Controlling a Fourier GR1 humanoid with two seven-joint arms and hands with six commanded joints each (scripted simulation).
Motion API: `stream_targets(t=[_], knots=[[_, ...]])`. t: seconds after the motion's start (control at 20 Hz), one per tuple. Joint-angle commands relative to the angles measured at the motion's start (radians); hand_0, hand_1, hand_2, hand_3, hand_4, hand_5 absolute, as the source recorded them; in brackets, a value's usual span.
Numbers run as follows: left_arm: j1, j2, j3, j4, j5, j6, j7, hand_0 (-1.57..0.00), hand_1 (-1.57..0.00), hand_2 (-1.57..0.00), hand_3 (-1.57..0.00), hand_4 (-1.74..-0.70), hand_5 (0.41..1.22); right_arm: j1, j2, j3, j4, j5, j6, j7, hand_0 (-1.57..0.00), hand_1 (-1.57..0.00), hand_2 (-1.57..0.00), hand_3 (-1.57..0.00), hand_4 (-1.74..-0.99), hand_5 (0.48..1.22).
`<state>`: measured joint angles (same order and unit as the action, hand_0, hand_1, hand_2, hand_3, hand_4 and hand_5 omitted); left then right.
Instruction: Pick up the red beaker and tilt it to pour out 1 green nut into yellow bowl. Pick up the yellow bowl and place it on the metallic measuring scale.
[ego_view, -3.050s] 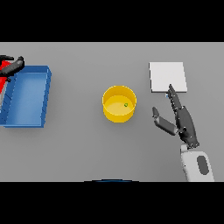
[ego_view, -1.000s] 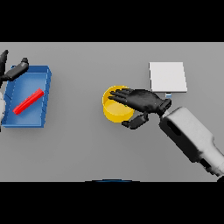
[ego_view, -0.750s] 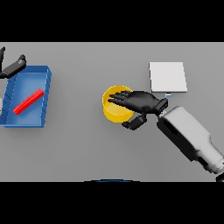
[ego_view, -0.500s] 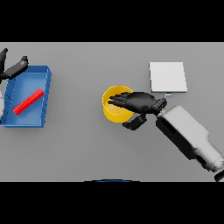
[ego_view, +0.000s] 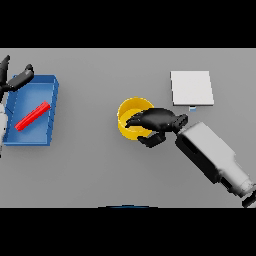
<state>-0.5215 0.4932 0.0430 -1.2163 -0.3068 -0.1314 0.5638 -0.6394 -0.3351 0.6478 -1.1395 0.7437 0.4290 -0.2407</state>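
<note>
Flat grey counter all the way across, evenly lit, nothing of the room showing beyond its surface. Over on the left sits a blue tray, and lying in it, on a slant, is the red beaker, down on its side. What is inside the beaker I cannot make out from here.

Middle of the counter now: the yellow bowl, upright, and the right hand is on it. The arm reaches in from the lower right, the fingers stretch over the bowl's near right rim and curl down across its opening, the thumb tucks under the outer wall, so the hand is clamped on the bowl. The hand hides most of the bowl's inside, so I cannot tell whether a nut lies in there.

Up to the right, well apart from the bowl, the pale square measuring scale lies flat and bare.

Far left edge, the left hand hangs just by the tray's upper corner, fingers spread loose, holding nothing.
</note>
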Motion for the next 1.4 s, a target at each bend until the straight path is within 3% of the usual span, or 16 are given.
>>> stream_targets(t=[0.0, 0.05, 0.15, 0.2, 0.3, 0.45, 0.5, 0.75, 0.95, 1.15, 1.3, 1.35], knots=[[0.003, 0.000, -0.003, -0.013, 0.001, -0.003, 0.004, 0.00, 0.00, 0.00, 0.00, -0.79, 0.729, -0.005, 0.000, 0.003, -0.003, 0.003, 0.007, 0.008, -0.32, -0.26, -0.29, -0.33, -1.436, 0.944], [0.007, 0.007, 0.001, -0.015, 0.003, -0.006, -0.003, 0.00, 0.00, 0.00, 0.00, -0.79, 0.729, -0.007, 0.003, 0.009, -0.003, 0.009, 0.007, 0.014, -0.47, -0.38, -0.38, -0.42, -1.479, 0.999], [0.009, 0.011, 0.002, -0.017, 0.001, -0.005, 0.004, 0.00, 0.00, 0.00, 0.00, -0.79, 0.732, -0.015, -0.002, 0.014, -0.001, 0.011, 0.017, 0.000, -0.78, -0.65, -0.59, -0.83, -1.469, 1.079], [0.006, 0.014, 0.006, -0.014, 0.009, -0.013, -0.009, 0.00, 0.00, 0.00, 0.00, -0.79, 0.733, -0.017, -0.004, 0.013, 0.008, 0.006, 0.016, -0.015, -0.94, -0.81, -0.79, -0.98, -1.521, 1.108], [0.003, 0.012, 0.002, -0.008, 0.002, -0.009, -0.015, 0.00, 0.00, 0.00, 0.00, -0.79, 0.736, -0.015, -0.012, 0.012, -0.003, -0.003, 0.021, -0.018, -1.17, -1.08, -1.07, -1.03, -1.594, 1.148], [0.013, 0.006, -0.004, 0.003, -0.005, -0.003, -0.020, 0.00, 0.00, 0.00, 0.00, -0.79, 0.732, -0.021, -0.019, 0.016, -0.020, -0.003, 0.036, -0.006, -1.36, -1.32, -1.31, -1.11, -1.659, 1.184], [0.010, 0.010, 0.004, 0.007, -0.003, 0.002, -0.026, 0.00, 0.00, 0.00, 0.00, -0.79, 0.730, -0.011, -0.018, 0.016, -0.032, -0.004, 0.042, 0.024, -1.41, -1.37, -1.37, -1.13, -1.673, 1.191], [0.000, 0.011, 0.003, 0.015, -0.005, 0.000, -0.022, 0.00, 0.00, 0.00, 0.00, -0.78, 0.727, -0.031, -0.048, -0.019, -0.089, -0.042, 0.078, 0.048, -1.52, -1.51, -1.50, -1.35, -1.711, 1.211], [0.016, 0.015, 0.004, -0.009, -0.002, 0.000, -0.022, 0.00, 0.00, 0.00, 0.00, -0.79, 0.733, -0.041, -0.089, -0.042, -0.148, -0.073, 0.120, 0.086, -1.55, -1.54, -1.54, -1.33, -1.721, 1.217], [0.002, 0.016, 0.004, -0.014, 0.001, -0.001, -0.038, 0.00, 0.00, 0.00, 0.00, -0.80, 0.737, -0.064, -0.112, -0.057, -0.154, -0.093, 0.144, 0.117, -1.56, -1.55, -1.56, -1.35, -1.724, 1.218], [-0.001, 0.025, 0.010, -0.007, 0.000, -0.003, -0.026, 0.00, 0.00, 0.00, 0.00, -0.80, 0.747, -0.086, -0.139, -0.084, -0.136, -0.104, 0.130, 0.121, -1.57, -1.56, -1.56, -1.27, -1.723, 1.219], [-0.005, 0.033, 0.016, -0.001, 0.003, -0.009, -0.026, 0.00, 0.00, 0.00, 0.00, -0.79, 0.748, -0.092, -0.158, -0.092, -0.146, -0.105, 0.128, 0.129, -1.47, -1.53, -1.57, -1.28, -1.723, 1.220]])
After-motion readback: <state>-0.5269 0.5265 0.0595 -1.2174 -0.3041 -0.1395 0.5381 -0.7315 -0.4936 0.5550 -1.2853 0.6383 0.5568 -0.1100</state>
